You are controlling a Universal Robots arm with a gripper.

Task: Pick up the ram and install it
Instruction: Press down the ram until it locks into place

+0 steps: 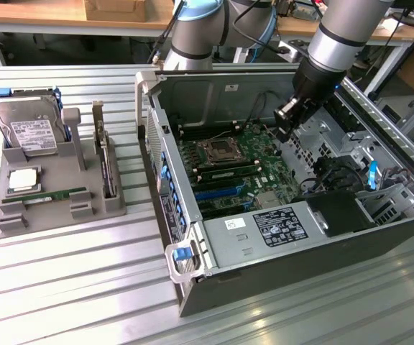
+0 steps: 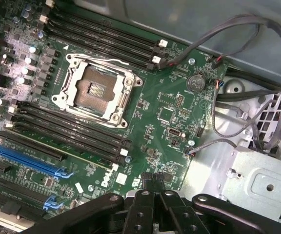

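A ram [image 1: 45, 195], a long thin green stick, lies flat in the front slot of the grey parts tray [image 1: 20, 223] at the exterior view's left. A second green stick [image 1: 230, 172] appears seated in a memory slot just beside the CPU socket [image 1: 215, 151] on the motherboard; in the wrist view it is a thin green strip [image 2: 84, 154] along the slot row. My gripper [image 1: 284, 128] hangs inside the open computer case over the motherboard's far side, well away from the tray. Its black fingers meet in the wrist view, gripper [image 2: 152, 191] shut with nothing between them.
The tray also holds a hard drive [image 1: 31, 133], a square silver processor [image 1: 21, 180] and an upright dark expansion card [image 1: 106, 162]. Black cables [image 2: 238, 29] loop over the board near the drive cage [image 2: 262, 180]. The case wall [image 1: 146, 108] stands between tray and motherboard.
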